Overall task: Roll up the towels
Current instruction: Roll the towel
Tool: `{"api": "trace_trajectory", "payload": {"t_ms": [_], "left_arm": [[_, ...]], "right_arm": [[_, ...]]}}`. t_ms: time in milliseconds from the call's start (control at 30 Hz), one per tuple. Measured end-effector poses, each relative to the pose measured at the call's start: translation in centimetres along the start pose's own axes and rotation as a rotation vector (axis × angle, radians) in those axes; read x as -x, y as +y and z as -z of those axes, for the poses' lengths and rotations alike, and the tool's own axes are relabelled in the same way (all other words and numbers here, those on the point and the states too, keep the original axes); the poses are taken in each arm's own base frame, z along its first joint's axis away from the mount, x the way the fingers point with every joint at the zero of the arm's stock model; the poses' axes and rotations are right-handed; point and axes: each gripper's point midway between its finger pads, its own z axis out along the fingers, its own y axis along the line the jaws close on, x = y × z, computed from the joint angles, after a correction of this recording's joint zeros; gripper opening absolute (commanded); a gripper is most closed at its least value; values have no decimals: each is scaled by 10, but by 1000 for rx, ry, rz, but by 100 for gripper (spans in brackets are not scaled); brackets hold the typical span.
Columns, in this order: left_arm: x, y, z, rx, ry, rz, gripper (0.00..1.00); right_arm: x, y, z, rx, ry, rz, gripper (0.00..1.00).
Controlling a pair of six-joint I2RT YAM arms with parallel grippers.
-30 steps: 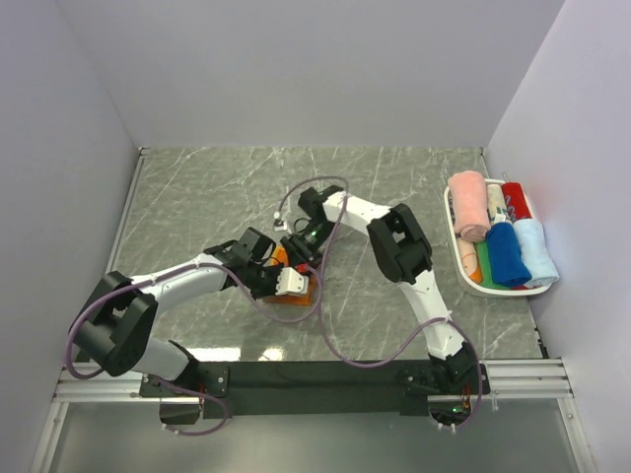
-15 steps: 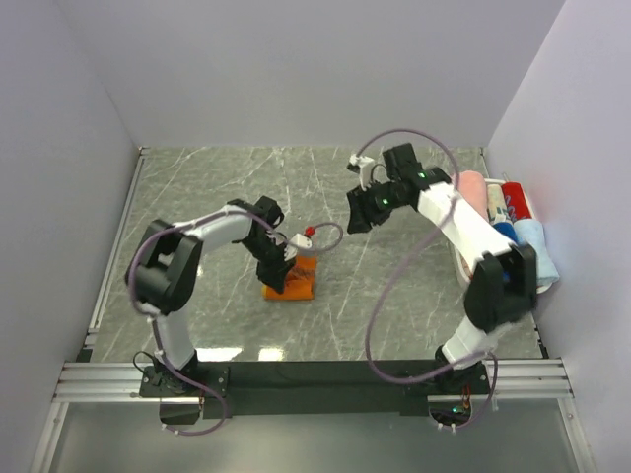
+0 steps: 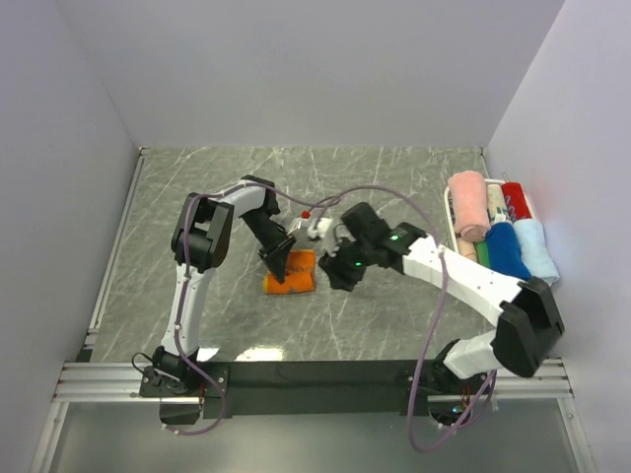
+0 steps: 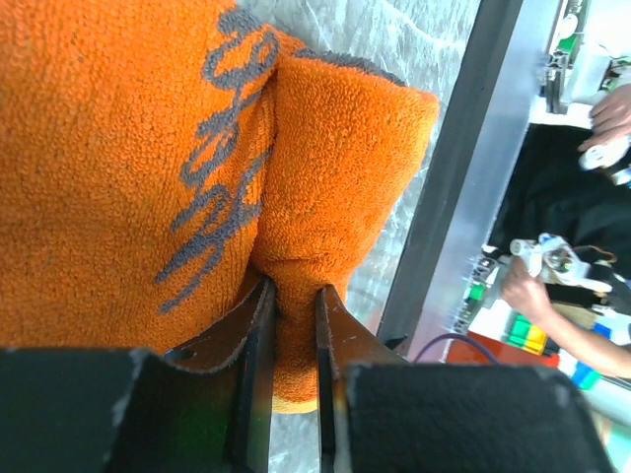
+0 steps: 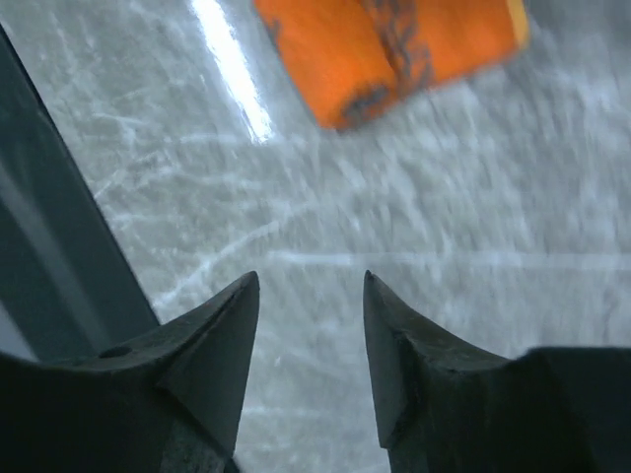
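Note:
The orange towel with grey lettering lies partly rolled on the marble table, near the middle. My left gripper is at its left end, shut on a fold of it. In the left wrist view the two jaws pinch a thick orange fold of the towel. My right gripper is open and empty just right of the towel, low over the table. In the right wrist view its gripper points at bare marble, with the towel ahead of it.
A white oval basket stands at the right edge by the wall. It holds rolled towels: pink, red, blue, pale blue, green. Grey walls enclose the table on three sides.
The right arm rose and shifted to just right of the orange towel. The left arm changed posture; its gripper stays at the towel's left end.

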Motion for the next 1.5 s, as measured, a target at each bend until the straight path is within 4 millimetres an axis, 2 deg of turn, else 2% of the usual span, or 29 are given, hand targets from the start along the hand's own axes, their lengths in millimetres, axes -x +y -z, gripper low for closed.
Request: {"api": "trace_trajectory", "payload": {"t_ms": [133, 267, 367, 433, 567, 667, 700, 733, 800, 833, 900, 1167, 1300, 1433, 1500], "left_arm": [[0, 1, 0, -10, 10, 25, 17], [0, 1, 0, -18, 11, 43, 20], [1, 0, 0, -20, 10, 53, 21], [1, 1, 0, -20, 10, 62, 21], [1, 1, -1, -25, 10, 81, 23], [1, 1, 0, -26, 10, 92, 28], [1, 1, 0, -25, 10, 94, 31], [1, 2, 0, -24, 7, 97, 32], [1, 4, 2, -21, 1, 108, 36], [2, 4, 2, -20, -2, 113, 37], [2, 6, 4, -19, -16, 131, 41], [8, 11, 10, -49, -91, 176, 51], [11, 16, 20, -63, -153, 184, 54], [14, 26, 46, -59, -293, 183, 58], [14, 36, 73, -34, -401, 180, 60]], "right_arm": [[25, 9, -34, -45, 22, 167, 63], [45, 16, -74, -99, 38, 332, 64], [46, 27, -105, -106, 75, 438, 64], [44, 31, -118, -104, 95, 479, 64], [43, 20, -137, -139, 132, 522, 64], [38, 13, -145, -151, 155, 543, 54], [36, 11, -147, -151, 164, 548, 47], [34, 11, -149, -146, 170, 555, 31], [32, 11, -151, -131, 174, 565, 20], [32, 11, -151, -128, 172, 566, 8], [31, 10, -151, -117, 163, 562, 0], [32, 7, -148, 4, 95, 445, 0], [35, 2, -148, 89, 90, 362, 0], [36, 2, -149, 177, 91, 282, 0], [37, 1, -150, 206, 93, 257, 0]]}}
